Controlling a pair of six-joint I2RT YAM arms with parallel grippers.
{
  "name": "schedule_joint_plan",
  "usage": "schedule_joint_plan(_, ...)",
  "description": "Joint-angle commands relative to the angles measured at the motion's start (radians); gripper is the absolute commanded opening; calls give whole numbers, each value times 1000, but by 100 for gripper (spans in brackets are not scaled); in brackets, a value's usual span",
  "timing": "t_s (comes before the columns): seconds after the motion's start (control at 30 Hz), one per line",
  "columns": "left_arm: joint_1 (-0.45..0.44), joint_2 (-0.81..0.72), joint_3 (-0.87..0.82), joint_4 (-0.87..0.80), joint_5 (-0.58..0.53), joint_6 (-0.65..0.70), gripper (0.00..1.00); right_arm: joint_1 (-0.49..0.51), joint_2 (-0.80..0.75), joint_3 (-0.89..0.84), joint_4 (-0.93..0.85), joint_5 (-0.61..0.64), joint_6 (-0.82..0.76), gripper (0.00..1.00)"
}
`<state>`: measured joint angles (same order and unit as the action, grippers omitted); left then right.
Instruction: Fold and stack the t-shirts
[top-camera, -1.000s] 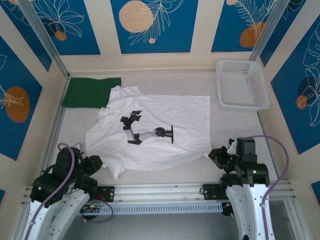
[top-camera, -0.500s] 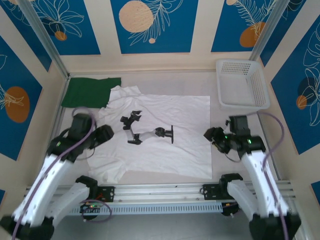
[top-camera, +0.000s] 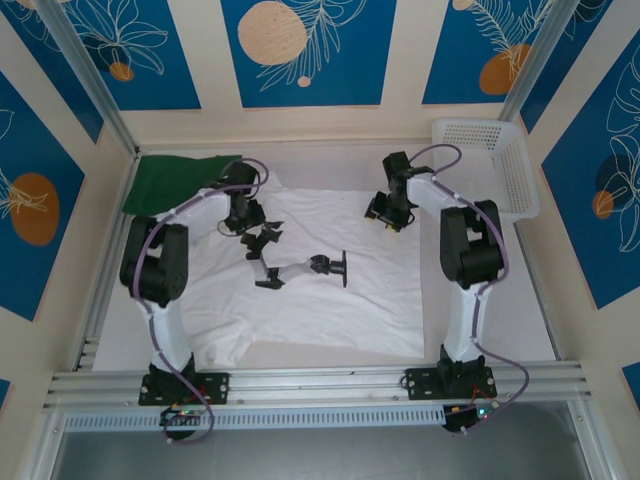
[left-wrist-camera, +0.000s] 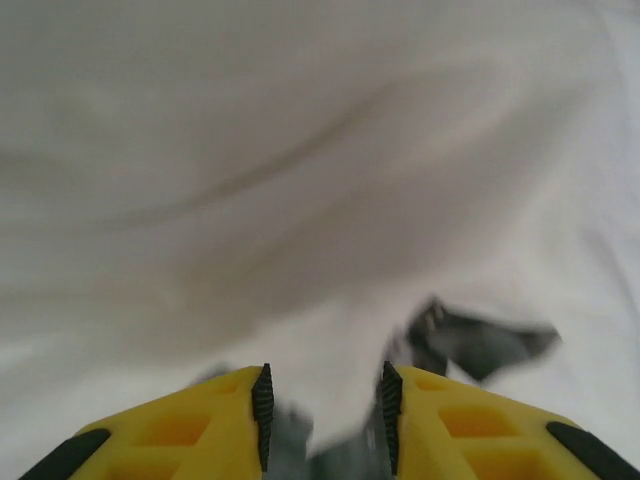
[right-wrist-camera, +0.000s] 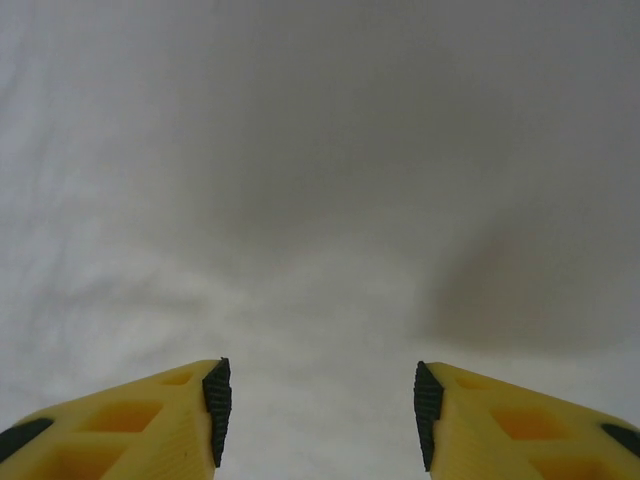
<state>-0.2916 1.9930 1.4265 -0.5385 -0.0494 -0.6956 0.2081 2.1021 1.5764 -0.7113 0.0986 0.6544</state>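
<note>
The white t-shirt (top-camera: 330, 310) lies spread flat mid-table, its black print (top-camera: 295, 265) facing up. The dark green t-shirt (top-camera: 175, 182) sits at the back left, its edge under the white one's sleeve. My left gripper (top-camera: 245, 218) hovers low over the white shirt's far-left part by the print. In the left wrist view its jaws (left-wrist-camera: 323, 385) stand partly open, with blurred white cloth (left-wrist-camera: 300, 150) and print between them. My right gripper (top-camera: 388, 213) is over the shirt's far-right edge. The right wrist view has it (right-wrist-camera: 318, 380) open just above plain white cloth (right-wrist-camera: 320, 200).
A white mesh basket (top-camera: 490, 150) stands at the back right, close beside my right arm. Blue patterned walls close in the table on three sides. A metal rail (top-camera: 320, 380) runs along the near edge.
Both arms swung from the near corners of the white shirt out to its far side. The left jaws have barely changed their opening. The shirt's near hem now lies flatter.
</note>
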Motion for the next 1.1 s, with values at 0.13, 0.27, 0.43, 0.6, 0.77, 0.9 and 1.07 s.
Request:
schedule_joint_plan(0.13, 25, 231, 219, -12, 36, 38, 35, -59, 218, 277, -142, -1, -48, 53)
schedule_joint_plan(0.27, 25, 303, 306, -17, 40, 30, 36, -80, 279, 359, -148, 10, -43, 52)
schedule_joint_plan(0.43, 25, 352, 376, -16, 71, 16, 38, -119, 374, 510, -207, 21, -49, 53)
schedule_joint_plan(0.6, 25, 374, 424, -15, 75, 3, 43, -131, 483, 719, -275, 35, -79, 53)
schedule_joint_plan(0.77, 24, 372, 446, 6, 126, -38, 50, -135, 585, 957, -332, 34, -120, 55)
schedule_joint_plan(0.9, 27, 328, 487, -22, 138, -37, 62, -125, 597, 1055, -325, -11, -165, 60)
schedule_joint_plan(1.07, 28, 192, 548, -98, 105, 15, 89, -72, 428, 1069, -341, 6, -215, 75)
